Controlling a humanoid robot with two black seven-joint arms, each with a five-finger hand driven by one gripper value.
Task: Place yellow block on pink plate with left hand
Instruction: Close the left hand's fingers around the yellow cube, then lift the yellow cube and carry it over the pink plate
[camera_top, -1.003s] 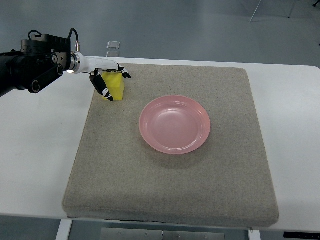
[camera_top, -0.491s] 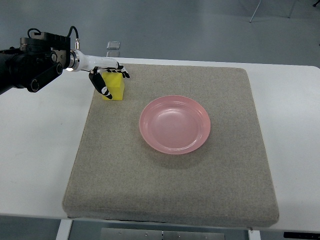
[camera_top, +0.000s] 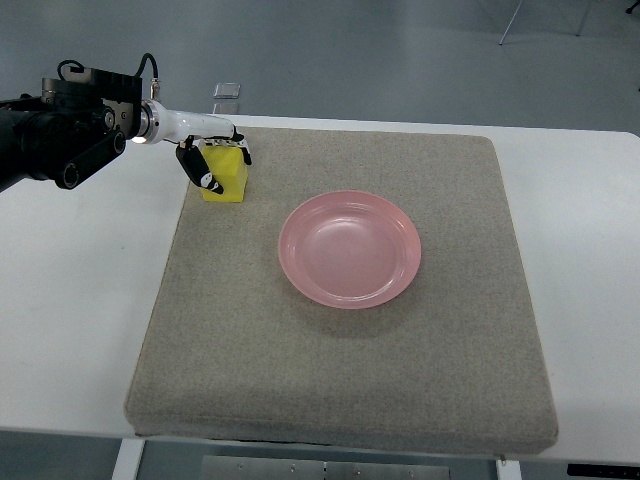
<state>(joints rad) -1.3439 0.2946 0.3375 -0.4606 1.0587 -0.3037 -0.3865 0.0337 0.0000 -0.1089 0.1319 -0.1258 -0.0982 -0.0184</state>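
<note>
At the far left corner of the square grey felt mat (camera_top: 340, 390), which lies on a white table (camera_top: 70, 320): one small yellow block (camera_top: 228, 172), sitting on the mat close to its far and left edges. Left hand (camera_top: 212, 160), white with black fingertips, on a black arm entering from the left edge: fingers curled down around the block, one black-tipped finger (camera_top: 208, 181) pressed along its left near face, others hooked over its far top edge; judged to be gripping the block, though whether it has cleared the mat cannot be told. Centre of mat: one shallow round pink plate (camera_top: 350, 249), well apart from the block, to its right and nearer. Right hand: not visible. Far of the table, on the floor: one small pale flat object (camera_top: 228, 90), unidentified. Risks: grip appears shallow and off-centre, so the block could twist or slip out during the carry; an early release would drop it on felt short of the plate rim.
</note>
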